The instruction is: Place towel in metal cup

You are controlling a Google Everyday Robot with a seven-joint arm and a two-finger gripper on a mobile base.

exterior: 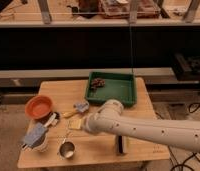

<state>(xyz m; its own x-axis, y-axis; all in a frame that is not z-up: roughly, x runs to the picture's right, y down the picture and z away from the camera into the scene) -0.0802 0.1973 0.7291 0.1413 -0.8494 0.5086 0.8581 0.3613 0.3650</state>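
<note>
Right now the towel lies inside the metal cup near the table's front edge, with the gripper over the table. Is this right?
No. The camera view shows the towel lying on the table beside the green tray, outside the metal cup. The rest holds: cup near the front edge, gripper over the table.

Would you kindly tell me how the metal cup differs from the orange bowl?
The cup is silver and narrow; the bowl is orange and wider. The cup stands near the front edge of the table; the bowl sits further back. Both are round and upright. The end effector is right of both, touching neither.
</note>
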